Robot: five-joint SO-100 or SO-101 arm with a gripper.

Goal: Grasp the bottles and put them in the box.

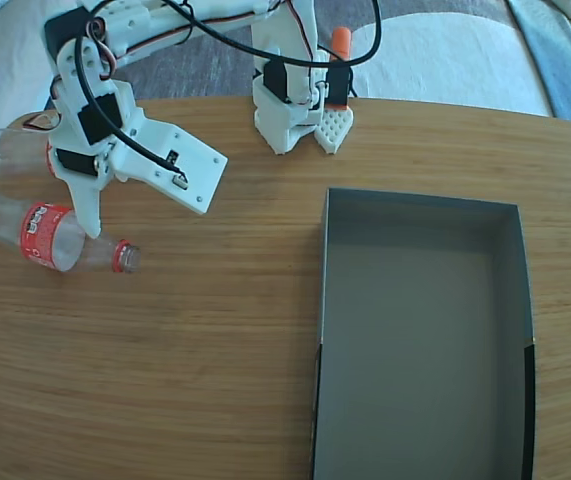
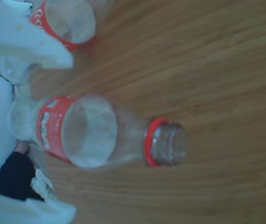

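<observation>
Two bottles lie at the table's [image 1: 265, 330] left edge in the fixed view, well apart from the empty box [image 1: 425, 330]. Spread wide, the gripper [image 2: 39, 135] straddles the nearer bottle [image 2: 91, 133]. Grasping seems underway; next, the fingers should squeeze its labelled middle.

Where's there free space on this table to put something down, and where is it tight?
Free: the box is empty inside, and bare wood lies between the near bottle and the box's left wall, down to the front edge. Crowded: the left edge, where the gripper straddles that bottle, with a second bottle beside it.
</observation>
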